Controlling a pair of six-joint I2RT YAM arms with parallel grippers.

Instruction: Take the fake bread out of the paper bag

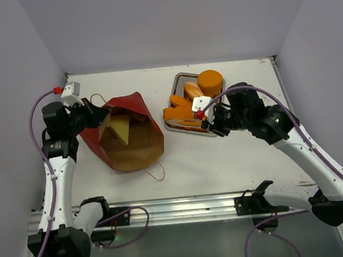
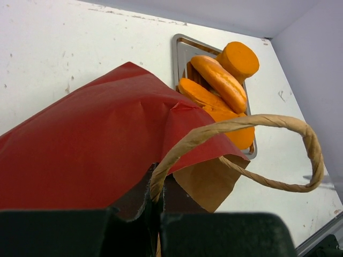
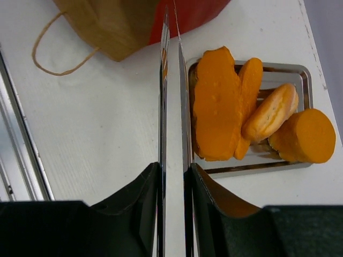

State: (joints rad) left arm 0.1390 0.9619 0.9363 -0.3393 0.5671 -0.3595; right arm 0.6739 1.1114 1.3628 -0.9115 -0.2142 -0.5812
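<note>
Left hand (image 1: 96,114) pinches paper bag (image 1: 130,132) rim; bread (image 1: 189,106) fills tray (image 1: 179,79).

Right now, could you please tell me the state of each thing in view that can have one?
paper bag: held up, mouth open, rim pinched by the left gripper.
sandwich piece: still inside the bag.
metal tray: loaded with orange bread pieces.
bread pieces: out of the bag, piled on the tray.
left gripper: shut on the bag's edge.
right gripper: nearly closed, holding nothing.
</note>
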